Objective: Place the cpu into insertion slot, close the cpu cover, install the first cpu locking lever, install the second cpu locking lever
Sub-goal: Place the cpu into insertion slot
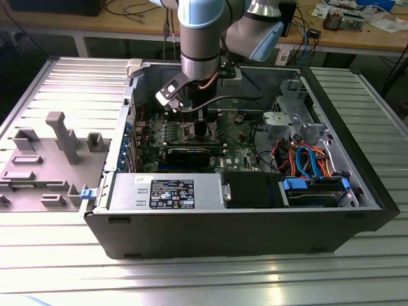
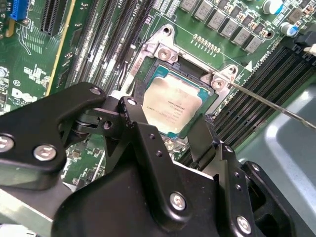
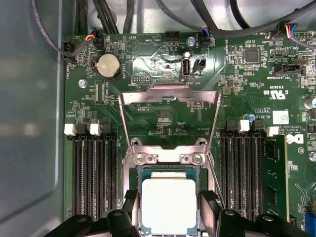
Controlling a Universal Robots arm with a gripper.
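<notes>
The cpu [image 3: 169, 205], a flat square chip with a silver-grey top, lies in the insertion slot [image 3: 163, 158] on the green motherboard [image 1: 237, 145]. My gripper [image 3: 169, 219] straddles it, its black fingers [image 3: 131, 202] open beside two opposite edges of the chip. In the second wrist view the cpu [image 2: 170, 101] sits between the same fingertips [image 2: 134, 114] inside the insertion slot's silver rim [image 2: 165, 52]. The cpu cover [image 3: 169, 94], a silver square frame, stands flipped back away from the socket. A thin locking lever [image 2: 269, 102] sticks out raised beside the socket.
The open computer case [image 1: 242, 223] surrounds the board, with a power supply [image 1: 166, 191] and a drive bay with blue and orange cables [image 1: 312, 169] toward the front. Black memory slots [image 3: 94, 173] flank the socket. A grey fixture [image 1: 44, 159] lies at the exterior view's left.
</notes>
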